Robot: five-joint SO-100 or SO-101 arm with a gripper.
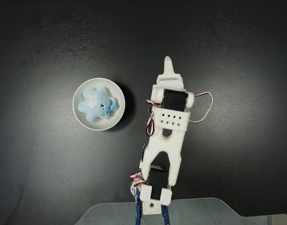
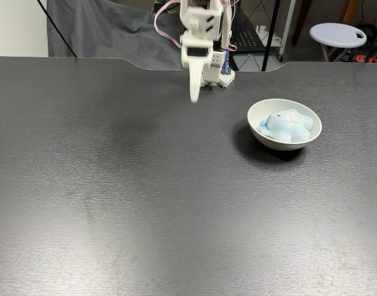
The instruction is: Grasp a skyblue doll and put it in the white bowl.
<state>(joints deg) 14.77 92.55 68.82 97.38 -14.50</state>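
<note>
Skyblue doll (image 1: 97,103) is sitting inside the white bowl (image 1: 82,118), so it's already in there, fluffy limbs spread out and filling most of the inside. From the lower side camera the doll (image 2: 287,125) sits low in the bowl (image 2: 281,141), just poking up around rim height. The gripper (image 1: 168,62) is off to the bowl's right in the top-down shot, well apart from it and holding nothing. Its fingers look like one point, but they're wide open. From the side camera the gripper (image 2: 194,94) hangs above the black table (image 2: 145,203), left of the bowl.
</note>
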